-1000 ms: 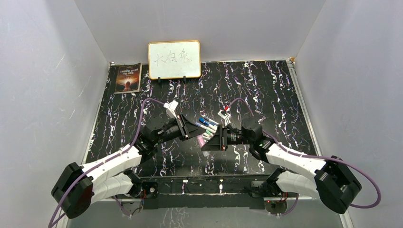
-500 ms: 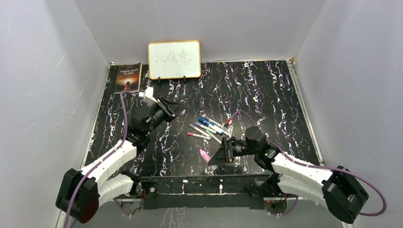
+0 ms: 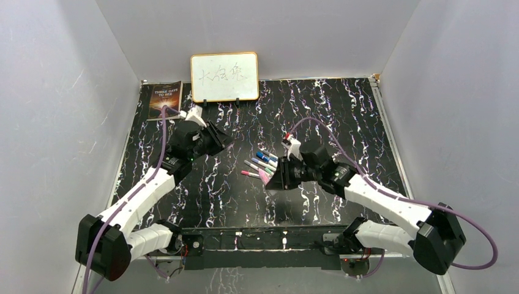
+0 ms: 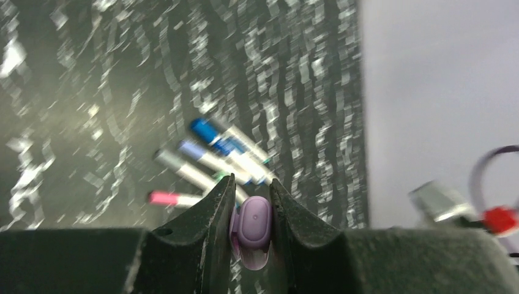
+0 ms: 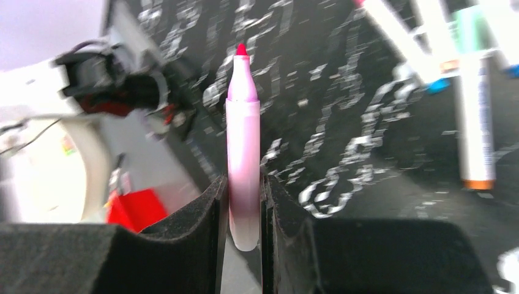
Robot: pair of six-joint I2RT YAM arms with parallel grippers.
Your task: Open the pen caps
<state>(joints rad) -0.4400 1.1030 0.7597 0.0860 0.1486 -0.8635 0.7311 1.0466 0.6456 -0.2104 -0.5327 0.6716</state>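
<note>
My left gripper [image 3: 224,141] is shut on a purple pen cap [image 4: 253,223], pinched between its fingertips [image 4: 223,202] above the mat, left of the pens. My right gripper [image 3: 271,181] is shut on the thick pink marker [image 5: 243,165]. The marker is uncapped, with its red tip [image 5: 242,49] bare and pointing away from the gripper. It shows as a pink end [image 3: 264,176] by the jaws in the top view. Several slim white pens [image 3: 264,160] with blue, green and pink ends lie in a cluster mid-mat. They also show in the left wrist view [image 4: 214,160] and the right wrist view [image 5: 477,122].
A small whiteboard [image 3: 224,76] stands at the back of the black marbled mat [image 3: 343,116], with a book [image 3: 165,100] to its left. Grey walls close in the left, right and back sides.
The grippers were together at mid-mat and have pulled apart. The left went back-left with the purple cap. The right dropped toward the near edge, then came back beside the pens with the pink marker.
</note>
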